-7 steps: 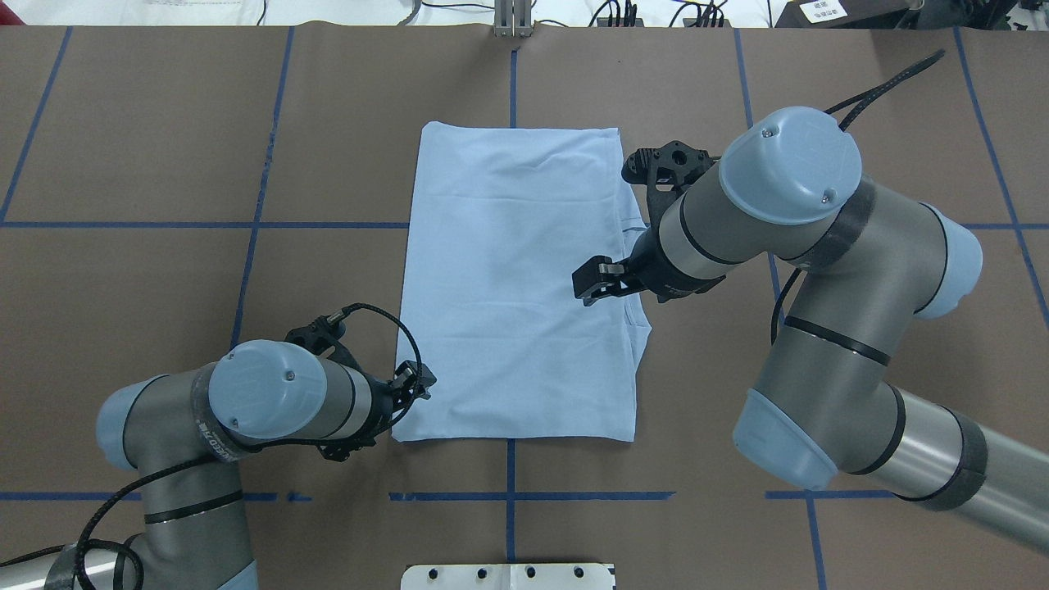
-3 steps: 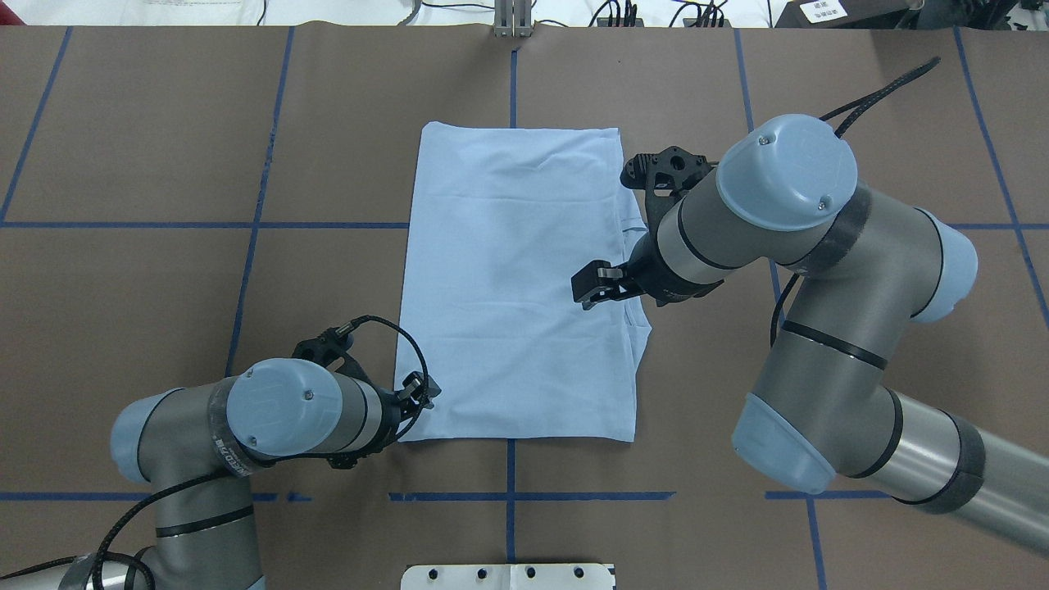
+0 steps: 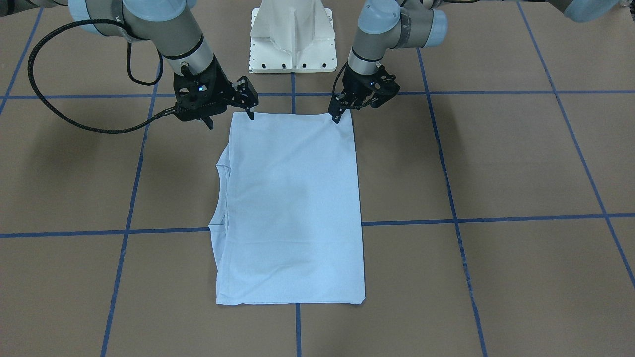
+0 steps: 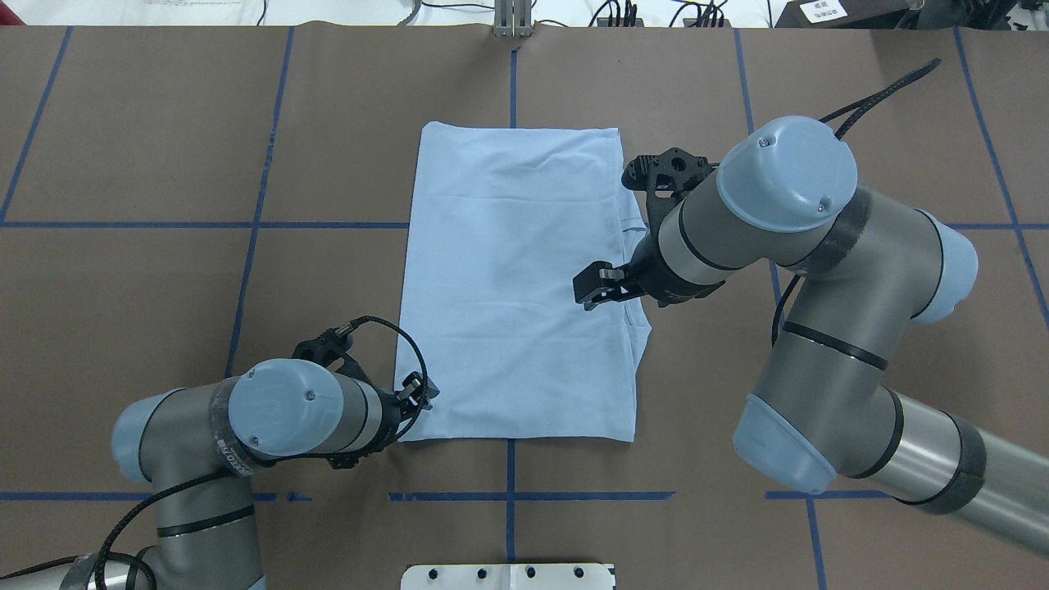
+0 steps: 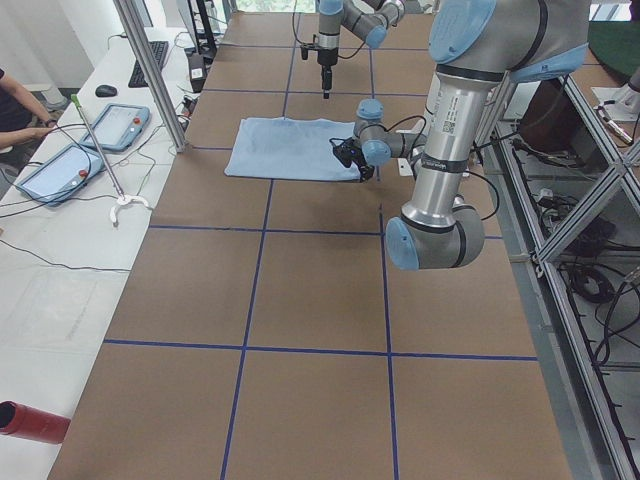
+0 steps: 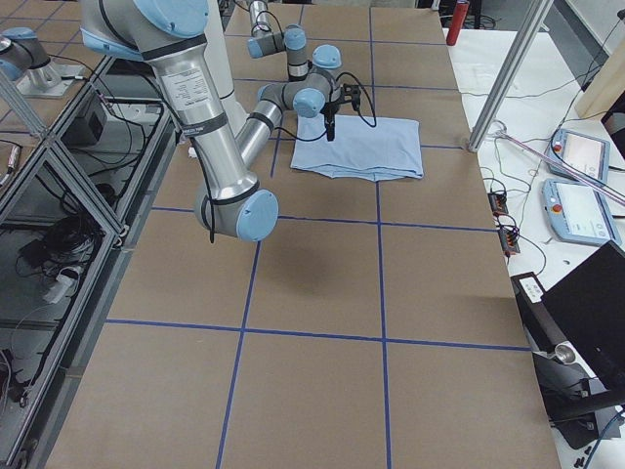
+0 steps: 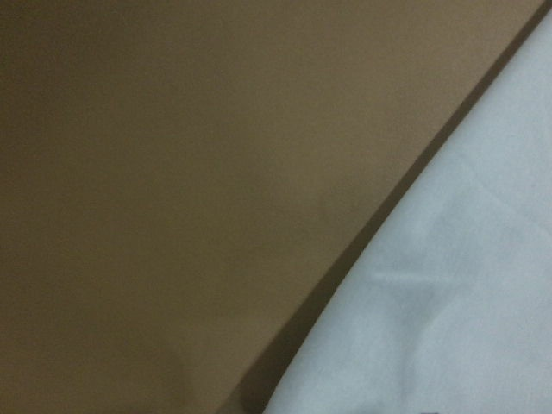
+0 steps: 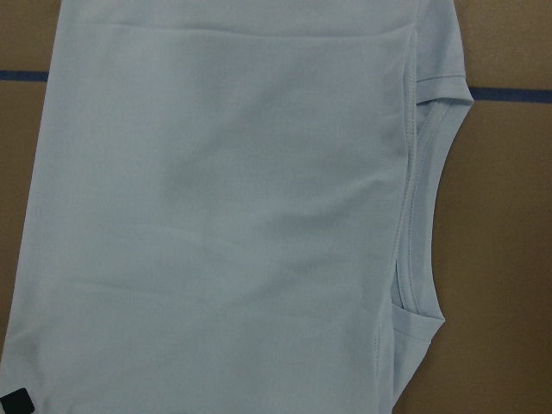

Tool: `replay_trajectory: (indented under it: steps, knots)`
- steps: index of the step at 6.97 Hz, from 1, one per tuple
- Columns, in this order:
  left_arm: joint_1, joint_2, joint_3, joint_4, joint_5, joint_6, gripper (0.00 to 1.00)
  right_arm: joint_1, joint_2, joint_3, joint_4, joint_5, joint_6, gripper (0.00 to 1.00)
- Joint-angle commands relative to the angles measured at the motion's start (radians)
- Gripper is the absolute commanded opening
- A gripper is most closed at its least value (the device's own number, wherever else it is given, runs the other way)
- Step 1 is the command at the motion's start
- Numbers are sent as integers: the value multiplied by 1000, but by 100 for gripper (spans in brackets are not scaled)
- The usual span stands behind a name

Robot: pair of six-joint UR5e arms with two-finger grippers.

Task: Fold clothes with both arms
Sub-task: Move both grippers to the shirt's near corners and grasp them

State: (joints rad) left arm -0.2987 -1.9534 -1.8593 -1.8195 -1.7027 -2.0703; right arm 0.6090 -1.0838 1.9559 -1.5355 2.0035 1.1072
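Note:
The light blue T-shirt (image 4: 516,287) lies folded into a long rectangle mid-table, its print hidden. Its collar (image 8: 423,198) shows on the side toward my right arm. My left gripper (image 4: 420,395) is down at table level on the shirt's near-left corner; its fingers are still open, closing on that corner. The left wrist view shows only the shirt's edge (image 7: 448,302) on brown table. My right gripper (image 4: 592,288) hangs open and empty above the shirt's right half, with its fingers spread wide in the front view (image 3: 230,120).
The brown table (image 4: 164,164) carries blue tape lines. The white pedestal base (image 3: 292,39) stands at the robot's edge. A side table with tablets (image 5: 60,165) and a metal post (image 5: 150,70) lie beyond the far edge. A red cylinder (image 5: 30,420) lies off the table.
My left gripper moved slightly down at the shirt's near-left corner. My right arm barely moved.

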Motion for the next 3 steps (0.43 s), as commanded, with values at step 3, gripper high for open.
replay_trajectory:
  steps: [3]
  knots:
    - [9,-1,8,0,0,-4,83,0,-7,0,0,0,0,100]
